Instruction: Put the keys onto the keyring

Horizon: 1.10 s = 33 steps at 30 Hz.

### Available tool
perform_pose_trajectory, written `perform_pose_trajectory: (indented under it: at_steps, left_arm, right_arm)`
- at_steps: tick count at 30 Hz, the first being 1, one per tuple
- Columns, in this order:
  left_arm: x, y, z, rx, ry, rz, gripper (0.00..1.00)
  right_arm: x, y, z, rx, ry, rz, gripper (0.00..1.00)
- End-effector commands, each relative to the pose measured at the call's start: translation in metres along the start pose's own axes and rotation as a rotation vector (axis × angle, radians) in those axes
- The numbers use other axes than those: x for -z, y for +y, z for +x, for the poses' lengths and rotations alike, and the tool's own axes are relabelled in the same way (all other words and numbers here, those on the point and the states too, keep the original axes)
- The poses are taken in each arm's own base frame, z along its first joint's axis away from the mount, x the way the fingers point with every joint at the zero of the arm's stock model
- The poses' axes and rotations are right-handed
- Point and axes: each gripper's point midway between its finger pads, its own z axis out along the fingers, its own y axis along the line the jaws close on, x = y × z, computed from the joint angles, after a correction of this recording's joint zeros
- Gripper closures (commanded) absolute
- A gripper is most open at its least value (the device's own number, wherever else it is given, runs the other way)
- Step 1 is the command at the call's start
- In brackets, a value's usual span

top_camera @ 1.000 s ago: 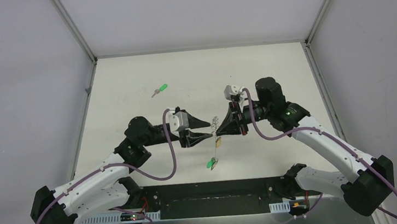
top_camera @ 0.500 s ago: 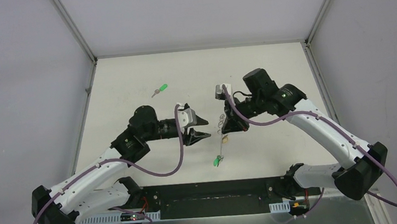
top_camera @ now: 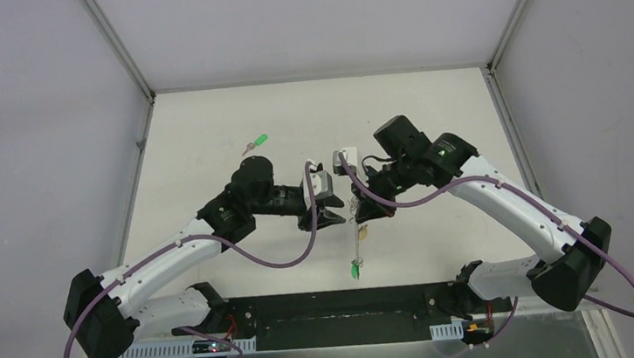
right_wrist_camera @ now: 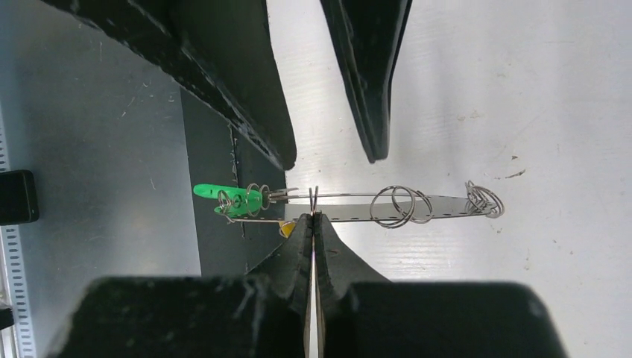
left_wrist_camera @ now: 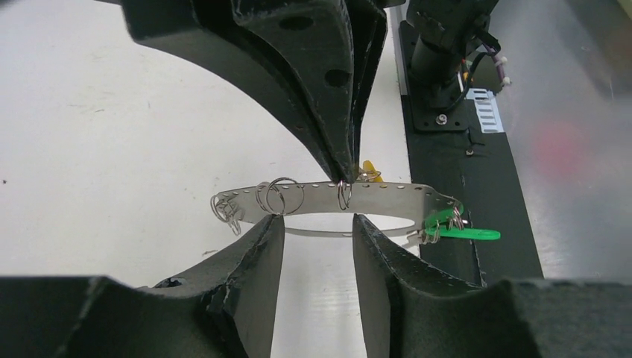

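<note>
**Right fingers pinch the keyring, left fingers stand apart**

My right gripper (right_wrist_camera: 313,218) is pressed together on the keyring (right_wrist_camera: 440,203), a thin metal band with holes and small wire rings, and holds it above the table (top_camera: 429,107). My left gripper (left_wrist_camera: 317,224) is spread. Its fingers (left_wrist_camera: 257,253) stand just beside the band's lower edge, and I cannot tell if they touch it. In the top view the band hangs toward 6 o'clock, with a green key (top_camera: 355,270) at its low end. A second green key (top_camera: 255,142) lies on the table at 10 o'clock from my left gripper, well apart.
</note>
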Motion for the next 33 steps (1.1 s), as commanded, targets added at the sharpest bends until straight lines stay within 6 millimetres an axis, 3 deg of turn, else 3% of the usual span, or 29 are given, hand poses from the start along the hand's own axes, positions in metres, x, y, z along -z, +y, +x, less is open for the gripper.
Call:
perform_pose_trajectory:
  at_steps: [1,6,15,22,24,26,29,33]
  left_arm:
    - [-0.01,-0.01,-0.023,-0.053,-0.062,0.094,0.61]
    - [-0.016,-0.015,-0.021,-0.047,-0.068,0.138,0.69]
    - [-0.023,-0.021,-0.019,-0.039,-0.081,0.182,1.0]
    - [-0.022,-0.019,-0.02,-0.039,-0.08,0.162,1.0]
    - [-0.02,-0.016,-0.021,-0.043,-0.082,0.139,1.0]
    - [-0.017,-0.014,-0.025,-0.055,-0.092,0.111,1.0]
    - [-0.012,-0.013,-0.034,-0.078,-0.129,0.081,1.0]
    - [-0.004,-0.011,-0.049,-0.093,-0.206,0.027,1.0]
  right_arm:
    - [0.004,0.006,-0.025,0.062,-0.109,-0.013,1.0]
    - [0.004,0.009,-0.03,0.064,-0.154,-0.014,1.0]
    - [0.005,0.007,-0.031,0.066,-0.161,-0.002,1.0]
    - [0.005,-0.002,-0.03,0.046,-0.157,0.054,0.99]
    - [0.006,-0.006,-0.032,0.031,-0.171,0.085,0.9]
    - [0.006,-0.01,-0.037,0.006,-0.203,0.113,0.74]
    - [0.008,-0.011,-0.05,-0.017,-0.296,0.137,0.57]
    - [0.012,-0.011,-0.061,-0.048,-0.421,0.163,0.46]
